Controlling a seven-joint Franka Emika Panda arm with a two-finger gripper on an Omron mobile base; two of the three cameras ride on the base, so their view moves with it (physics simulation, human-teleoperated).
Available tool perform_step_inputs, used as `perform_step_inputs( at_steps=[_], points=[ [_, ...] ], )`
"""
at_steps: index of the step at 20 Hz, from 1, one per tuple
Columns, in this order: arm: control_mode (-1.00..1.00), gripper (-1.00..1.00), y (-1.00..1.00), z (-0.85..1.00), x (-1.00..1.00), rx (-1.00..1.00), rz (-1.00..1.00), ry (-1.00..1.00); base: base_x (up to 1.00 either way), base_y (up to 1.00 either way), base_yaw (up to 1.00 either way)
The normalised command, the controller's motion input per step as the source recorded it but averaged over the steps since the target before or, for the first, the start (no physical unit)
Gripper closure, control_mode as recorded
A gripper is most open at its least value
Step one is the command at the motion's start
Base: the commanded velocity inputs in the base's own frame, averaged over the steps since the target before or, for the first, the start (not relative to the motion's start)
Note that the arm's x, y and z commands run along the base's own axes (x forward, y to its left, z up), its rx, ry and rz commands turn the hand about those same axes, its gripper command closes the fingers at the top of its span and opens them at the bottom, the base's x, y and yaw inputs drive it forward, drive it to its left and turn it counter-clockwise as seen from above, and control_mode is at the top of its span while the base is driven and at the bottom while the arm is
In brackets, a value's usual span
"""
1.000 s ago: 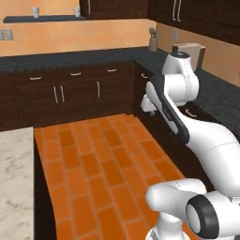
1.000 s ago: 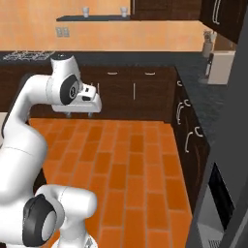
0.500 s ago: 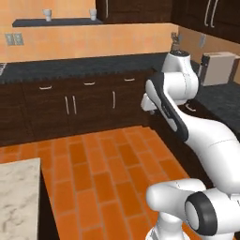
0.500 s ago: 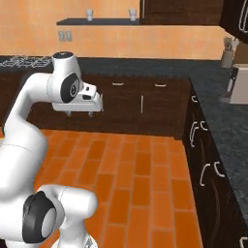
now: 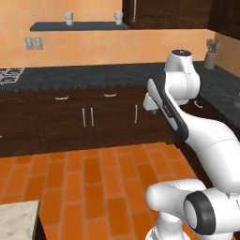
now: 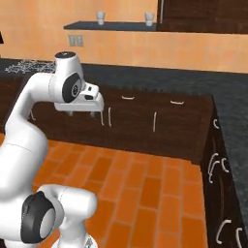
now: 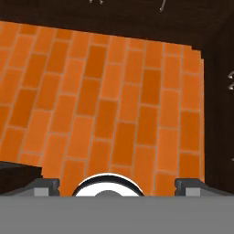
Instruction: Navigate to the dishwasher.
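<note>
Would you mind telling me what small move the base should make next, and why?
Probably keep turning to search: ahead are dark wood cabinets under a black counter, with no grey steel panel among them. The gripper hangs open and empty over the brick floor.

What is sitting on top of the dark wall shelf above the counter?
Two small pale cups stand on the shelf, one toward its left end and one at its right end, apart. Their insides are not visible from these angles.

The floor (image 5: 93, 183) is orange brick with darker and lighter bricks mixed. The cabinets (image 5: 89, 119) are dark brown with pale handles. The surface (image 6: 160, 80) is speckled black. The wall (image 5: 84, 49) is plain orange; two cups (image 5: 69, 18) are white.
</note>
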Motion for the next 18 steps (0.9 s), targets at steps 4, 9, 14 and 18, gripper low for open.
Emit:
perform_step_inputs(
  at_steps=[4,9,14,18],
  points=[
    [1.00,-1.00,0.00,0.00,0.00,0.00,0.00,0.00,0.47,-0.10,0.66],
    [1.00,-1.00,0.00,0.00,0.00,0.00,0.00,0.00,0.03,0.12,0.74],
    [1.00,-1.00,0.00,0.00,0.00,0.00,0.00,0.00,0.00,0.21,0.76],
    [1.00,-1.00,0.00,0.00,0.00,0.00,0.00,0.00,0.00,0.00,0.07]
  ],
)
